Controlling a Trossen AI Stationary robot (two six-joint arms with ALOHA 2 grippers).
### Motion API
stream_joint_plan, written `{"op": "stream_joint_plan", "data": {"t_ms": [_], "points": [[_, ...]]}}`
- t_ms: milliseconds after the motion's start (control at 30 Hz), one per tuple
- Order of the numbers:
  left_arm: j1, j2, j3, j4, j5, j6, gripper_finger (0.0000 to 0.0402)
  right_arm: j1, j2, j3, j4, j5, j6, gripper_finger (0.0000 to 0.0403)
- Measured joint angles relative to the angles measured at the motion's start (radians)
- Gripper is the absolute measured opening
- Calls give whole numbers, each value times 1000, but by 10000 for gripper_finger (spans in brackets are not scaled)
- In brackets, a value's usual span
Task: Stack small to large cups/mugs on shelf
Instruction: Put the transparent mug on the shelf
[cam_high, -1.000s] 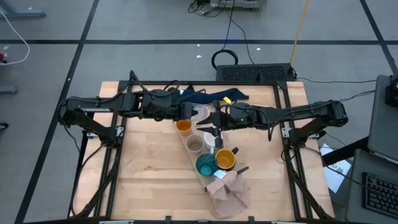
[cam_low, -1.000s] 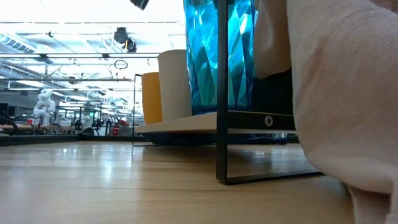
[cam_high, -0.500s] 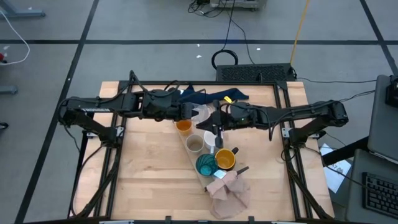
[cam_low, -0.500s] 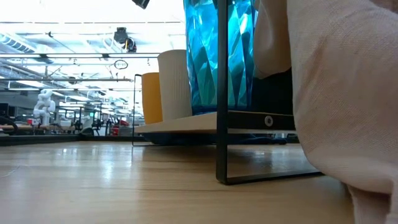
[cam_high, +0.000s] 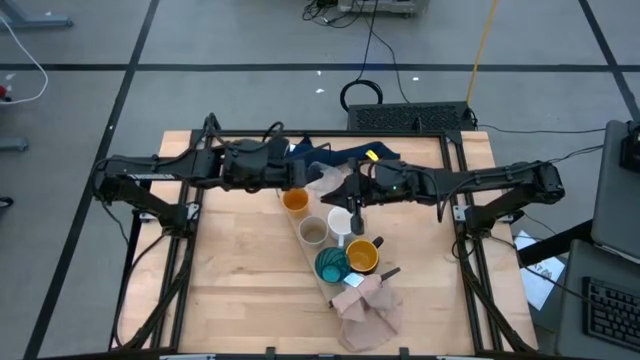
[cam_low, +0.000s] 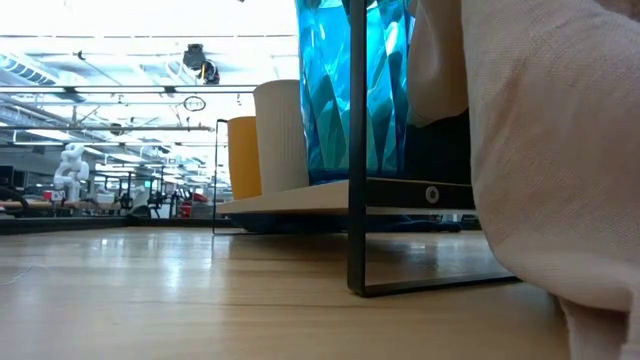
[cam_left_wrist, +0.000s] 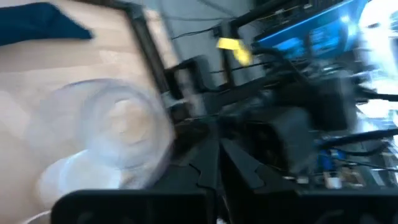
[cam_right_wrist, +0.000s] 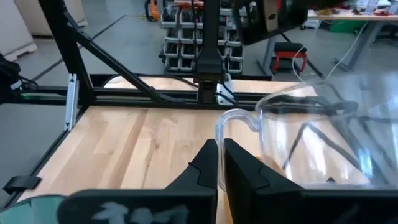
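currently, both hands sit closed over the far half of the desk, with five cups on the shelf and the clear glass beside it.
left hand (cam_high: 297, 178) has its fingers together, empty, just above the far end of the shelf (cam_high: 303, 242); right hand (cam_high: 352, 207) points nearly sideways over the shelf with fingers (cam_right_wrist: 211, 163) together, holding nothing. shelf runs diagonally across the desk (cam_high: 240, 290), carrying orange cup (cam_high: 295, 201) at the far end, then beige-grey cup (cam_high: 313, 233), white mug (cam_high: 340, 223), teal cup (cam_high: 332, 265) and mustard-yellow mug (cam_high: 362, 256). clear glass (cam_high: 327, 183) lies between the two hands, near a dark blue cloth (cam_high: 335, 153). pinkish-beige cloth (cam_high: 368, 308) lies at the near end of the shelf.
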Motion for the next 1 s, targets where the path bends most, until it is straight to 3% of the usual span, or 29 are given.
{"op": "stream_joint_plan", "data": {"t_ms": [200, 333, 567, 733, 867, 1000], "points": [[0, 1, -1, 26, 8, 2, 2, 1, -1, 0, 1, -6, 1, 1], [0, 1, -2, 23, 11, 17, 15, 1, -1, 0, 15, -13, -7, 0], [-2, -2, -2, 32, 22, 110, 25, -25, -18, 2, 102, -195, 38, 0], [-22, -43, -4, 33, 28, 295, 26, -71, -98, -5, 75, -279, 35, 0], [-43, -87, -4, 81, 25, 429, 26, -138, -196, -71, 71, -331, 55, 0], [-67, -135, -4, 154, 28, 518, 26, -225, -292, -189, 175, -435, 122, 0]]}}
